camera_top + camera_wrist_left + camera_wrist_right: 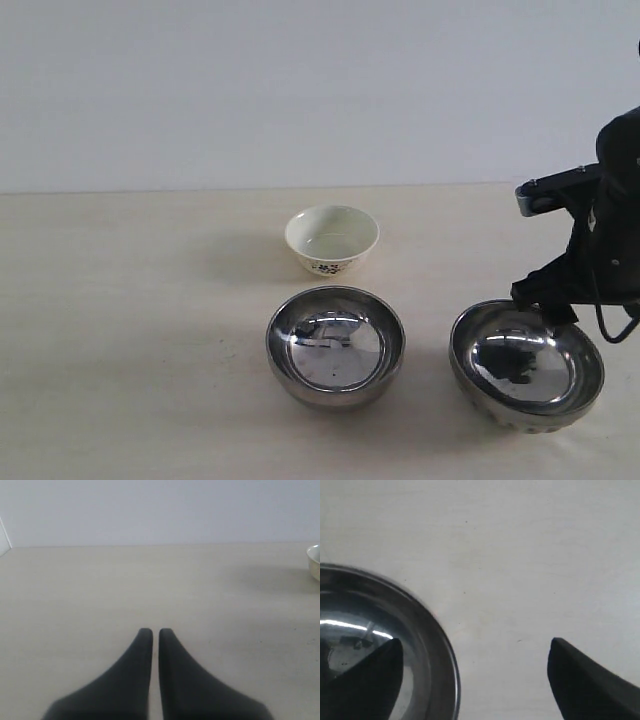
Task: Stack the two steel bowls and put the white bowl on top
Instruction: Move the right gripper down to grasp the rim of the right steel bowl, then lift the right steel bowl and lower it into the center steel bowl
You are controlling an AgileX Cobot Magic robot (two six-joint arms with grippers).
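The white bowl (332, 238) with a dark floral print stands at the back middle of the table; its edge (314, 562) also shows in the left wrist view. One steel bowl (335, 345) sits in front of it. The second steel bowl (527, 365) lies to the right, a little tilted. My right gripper (548, 305) hangs over that bowl's far rim. It is open (475, 642), one finger inside the bowl (425, 630) and the other over bare table, with the rim between them. My left gripper (155, 631) is shut on nothing, well above the table.
The pale tabletop (130, 330) stretches wide on the left, and a white wall (300, 80) stands behind its back edge. The right arm's dark body (615, 220) rises at the right side of the exterior view.
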